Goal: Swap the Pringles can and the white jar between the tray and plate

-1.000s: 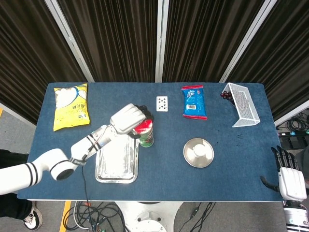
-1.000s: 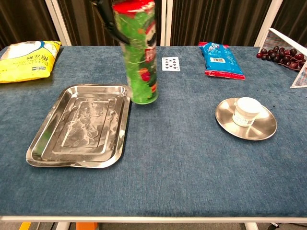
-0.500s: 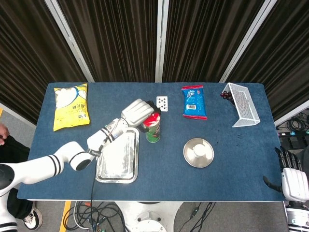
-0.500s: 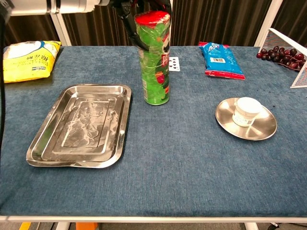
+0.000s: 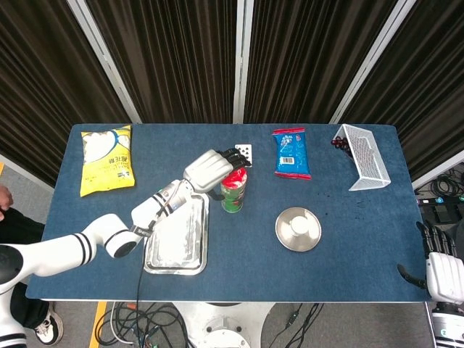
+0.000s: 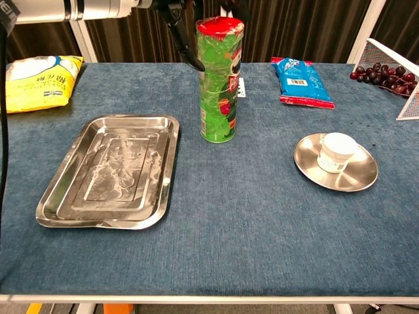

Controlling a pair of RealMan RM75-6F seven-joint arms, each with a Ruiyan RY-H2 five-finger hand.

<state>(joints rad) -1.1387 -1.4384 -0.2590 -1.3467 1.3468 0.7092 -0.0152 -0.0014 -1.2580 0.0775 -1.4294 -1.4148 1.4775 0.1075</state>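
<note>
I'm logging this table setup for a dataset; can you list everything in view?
Pringles can: 1, green with red lid, upright on table between tray and plate
Tray: 1, silver, left
Plate: 1, silver, right
White jar: 1, on plate
Chip bag: 1, yellow, far left
Snack bag: 1, blue
Playing card: 1, white
Wire basket: 1, white, tipped
Grapes: dark bunch, by basket
Left hand: at can's top
Right hand: off table edge
</note>
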